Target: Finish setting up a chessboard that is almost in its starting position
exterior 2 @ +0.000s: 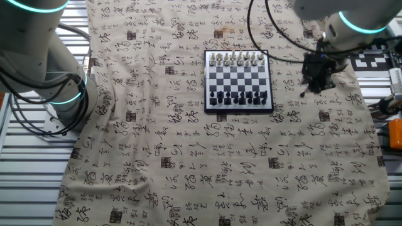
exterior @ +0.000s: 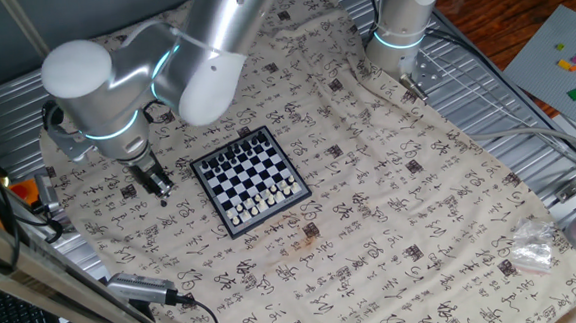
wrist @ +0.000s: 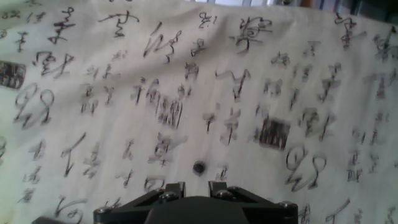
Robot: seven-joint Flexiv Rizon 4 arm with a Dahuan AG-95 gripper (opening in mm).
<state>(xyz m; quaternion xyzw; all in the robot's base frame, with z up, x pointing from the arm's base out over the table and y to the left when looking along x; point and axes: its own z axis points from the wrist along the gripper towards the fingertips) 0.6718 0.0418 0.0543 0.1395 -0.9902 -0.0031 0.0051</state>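
A small square chessboard [exterior: 249, 180] of black and white checks with a dark frame is seen lying flat on a beige cloth [exterior: 391, 205] printed with black calligraphy, which covers the table. Tiny white pieces [exterior: 265, 201] are lined up along the board's edge nearest the camera in one fixed view, and tiny dark pieces [exterior: 229, 153] along the opposite edge. In the other fixed view the same board [exterior 2: 239, 81] is shown with the white pieces [exterior 2: 237, 59] at its far edge and the dark pieces [exterior 2: 240, 97] at its near edge.

The black two-finger gripper [exterior: 159, 186] of the silver arm is held low over the cloth, just beside the board's left edge in one fixed view, clear of the frame. In the other fixed view the gripper [exterior 2: 312, 83] is seen to the right of the board. The fingers appear drawn close together, with only a narrow gap; whether anything is pinched between them cannot be told.

In the hand view the gripper [wrist: 191, 188] is seen at the bottom edge, and a small dark round piece [wrist: 198, 167] is seen on the cloth just ahead of the fingertips.
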